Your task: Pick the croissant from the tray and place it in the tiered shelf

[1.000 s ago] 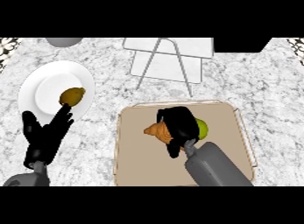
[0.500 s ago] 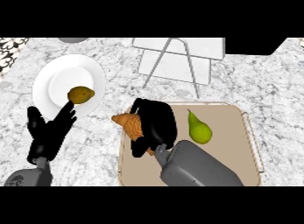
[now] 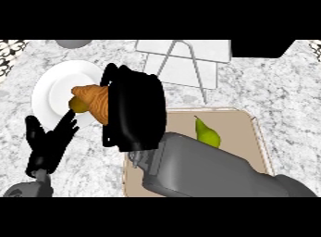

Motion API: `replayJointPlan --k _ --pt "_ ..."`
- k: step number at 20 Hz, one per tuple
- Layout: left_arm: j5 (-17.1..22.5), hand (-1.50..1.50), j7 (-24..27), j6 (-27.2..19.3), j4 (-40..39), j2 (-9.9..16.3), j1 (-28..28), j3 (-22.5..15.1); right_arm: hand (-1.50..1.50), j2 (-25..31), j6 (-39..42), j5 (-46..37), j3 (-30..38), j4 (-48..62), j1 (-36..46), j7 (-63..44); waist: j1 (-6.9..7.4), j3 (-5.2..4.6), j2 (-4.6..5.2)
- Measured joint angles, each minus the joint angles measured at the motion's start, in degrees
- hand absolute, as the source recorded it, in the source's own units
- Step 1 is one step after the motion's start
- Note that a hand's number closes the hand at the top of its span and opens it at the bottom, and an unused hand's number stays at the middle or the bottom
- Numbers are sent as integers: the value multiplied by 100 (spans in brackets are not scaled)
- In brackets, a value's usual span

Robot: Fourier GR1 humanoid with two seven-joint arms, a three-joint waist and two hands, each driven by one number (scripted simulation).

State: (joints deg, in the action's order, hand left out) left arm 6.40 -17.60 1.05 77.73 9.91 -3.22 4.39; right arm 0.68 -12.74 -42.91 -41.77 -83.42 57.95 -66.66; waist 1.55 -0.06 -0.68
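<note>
While the left hand (image 3: 48, 144) rests open on the counter (image 3: 272, 88) at the left, fingers up beside the plate (image 3: 53, 88), the right hand (image 3: 132, 109) is curled round the croissant (image 3: 94, 102), held above that plate and clear of the tray (image 3: 248, 120). Placing it in the tiered shelf (image 3: 183, 62) is not yet done; a pear (image 3: 206, 133) lies on the tray.

Grey-white marbled stone table (image 3: 272, 88), spreading across the whole view. Round white plate (image 3: 53, 88) at left, carrying a small olive-brown rounded fruit (image 3: 75, 104), mostly hidden. Green pear (image 3: 207, 133) at right, stem end pointing away. Grey rounded object (image 3: 72, 43) at the far edge, cut off. Patterned black-and-white strips (image 3: 2, 48) in the far corners.
</note>
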Motion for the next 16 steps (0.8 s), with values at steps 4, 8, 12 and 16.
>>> replayJointPlan --k 4,8,12,16 --pt "-22 0 77 -12 60 -42 88 -24 150 8 176 -69 490 86 718 -206 -42 5 -1" --pt "17 0 93 10 57 13 101 59 150 5 414 -108 1156 316 1355 -252 -91 5 7" --pt "3 0 137 -5 43 3 112 76 150 28 607 -160 1815 608 1818 -186 -125 13 19" --pt "-46 0 197 -42 84 -45 141 43 150 133 730 -257 2412 1084 2289 -35 -107 14 34"
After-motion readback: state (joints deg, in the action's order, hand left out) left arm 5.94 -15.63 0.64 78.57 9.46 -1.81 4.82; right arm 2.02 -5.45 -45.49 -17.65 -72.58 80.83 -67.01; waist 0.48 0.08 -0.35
